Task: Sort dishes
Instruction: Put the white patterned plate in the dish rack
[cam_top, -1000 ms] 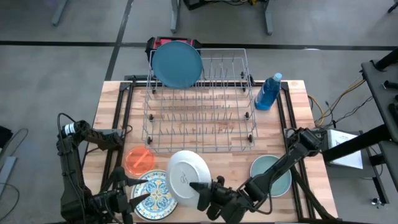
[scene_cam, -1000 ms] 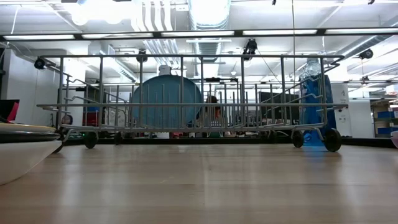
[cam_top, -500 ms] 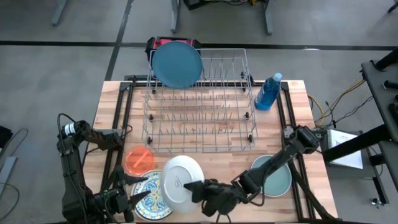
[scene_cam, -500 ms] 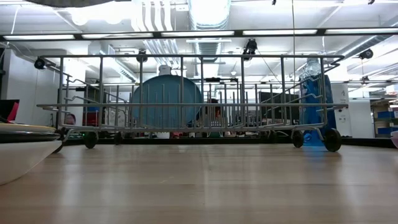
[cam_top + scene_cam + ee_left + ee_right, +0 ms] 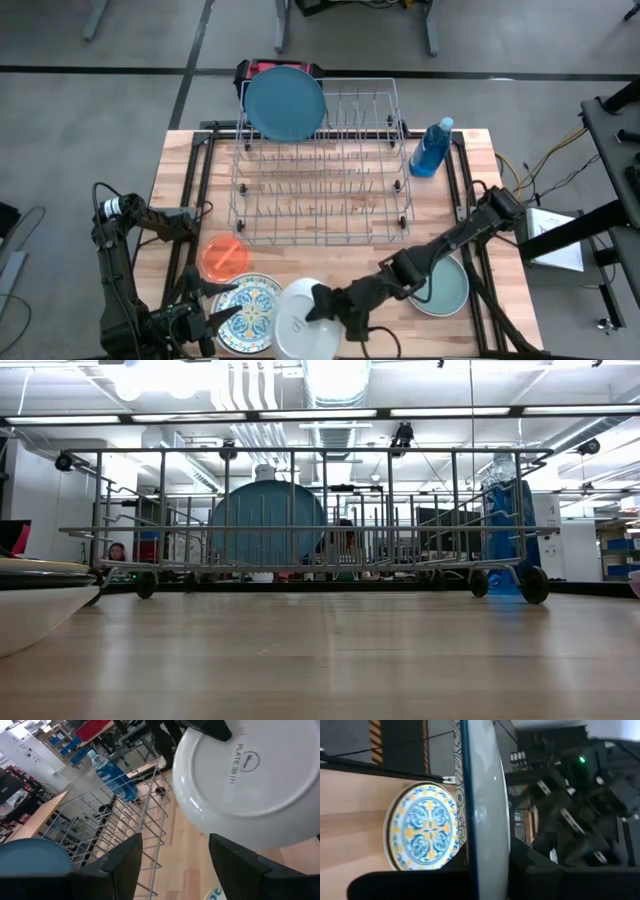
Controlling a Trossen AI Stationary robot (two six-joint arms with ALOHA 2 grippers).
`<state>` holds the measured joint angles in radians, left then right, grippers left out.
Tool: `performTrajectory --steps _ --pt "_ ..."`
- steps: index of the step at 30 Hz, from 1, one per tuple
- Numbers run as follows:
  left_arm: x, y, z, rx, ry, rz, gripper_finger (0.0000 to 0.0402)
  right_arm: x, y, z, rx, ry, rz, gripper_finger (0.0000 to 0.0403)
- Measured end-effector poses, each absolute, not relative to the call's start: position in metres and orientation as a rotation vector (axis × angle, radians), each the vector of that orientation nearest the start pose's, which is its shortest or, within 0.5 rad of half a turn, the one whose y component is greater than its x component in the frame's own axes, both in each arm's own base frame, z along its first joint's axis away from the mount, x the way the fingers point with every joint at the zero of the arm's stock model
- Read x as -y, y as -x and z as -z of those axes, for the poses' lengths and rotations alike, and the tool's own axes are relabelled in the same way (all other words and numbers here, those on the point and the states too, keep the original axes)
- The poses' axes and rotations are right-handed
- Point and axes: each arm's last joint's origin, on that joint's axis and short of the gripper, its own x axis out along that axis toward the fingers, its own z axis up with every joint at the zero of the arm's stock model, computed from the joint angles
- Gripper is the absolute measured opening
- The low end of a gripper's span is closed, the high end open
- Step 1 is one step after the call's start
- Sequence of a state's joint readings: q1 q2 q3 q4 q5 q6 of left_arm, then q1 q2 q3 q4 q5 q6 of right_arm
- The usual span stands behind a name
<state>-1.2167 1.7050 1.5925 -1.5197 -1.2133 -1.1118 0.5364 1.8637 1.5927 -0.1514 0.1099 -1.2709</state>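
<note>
The right hand (image 5: 322,300) is pinched on the rim of the white plate (image 5: 303,318), holding it above the near edge of the surface (image 5: 340,262), with its arm stretched in from the right. In the left wrist view the white plate (image 5: 250,780) shows its underside, with printed lettering on it. In the right wrist view the same plate (image 5: 485,805) is seen edge-on.

Just left of the white plate lies the patterned plate (image 5: 245,313), flat on the surface and partly under the white one's edge. The left hand (image 5: 212,312) sits over its left rim at the near-left corner, fingers (image 5: 125,865) spread and holding nothing.

Just beyond the patterned plate rests the orange plate (image 5: 223,257), close to the rack's near-left corner. The teal plate (image 5: 445,288) lies flat at the near right, partly under the right arm.

The rack (image 5: 320,165) takes up the middle and far part of the surface. A blue plate (image 5: 285,103) stands upright in its far-left corner. The bottle (image 5: 431,148) stands just beside the rack's far-right end.
</note>
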Motion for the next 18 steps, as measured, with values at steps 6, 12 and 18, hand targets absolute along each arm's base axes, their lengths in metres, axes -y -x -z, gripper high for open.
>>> performTrajectory --steps 6,12,18 --pt "0.272 -0.129 -0.320 -0.441 -0.459 -0.272 0.0219 -0.211 -0.362 -0.313 -0.002 1.289 -0.927 0.0024" --pt "0.271 -0.129 -0.320 -0.437 -0.469 -0.274 0.0219 -0.175 -0.344 -0.339 0.158 1.037 -1.281 0.0024" --pt "0.271 -0.129 -0.321 -0.411 -0.483 -0.281 0.0219 -0.147 -0.324 -0.356 0.381 0.979 -1.442 0.0024"
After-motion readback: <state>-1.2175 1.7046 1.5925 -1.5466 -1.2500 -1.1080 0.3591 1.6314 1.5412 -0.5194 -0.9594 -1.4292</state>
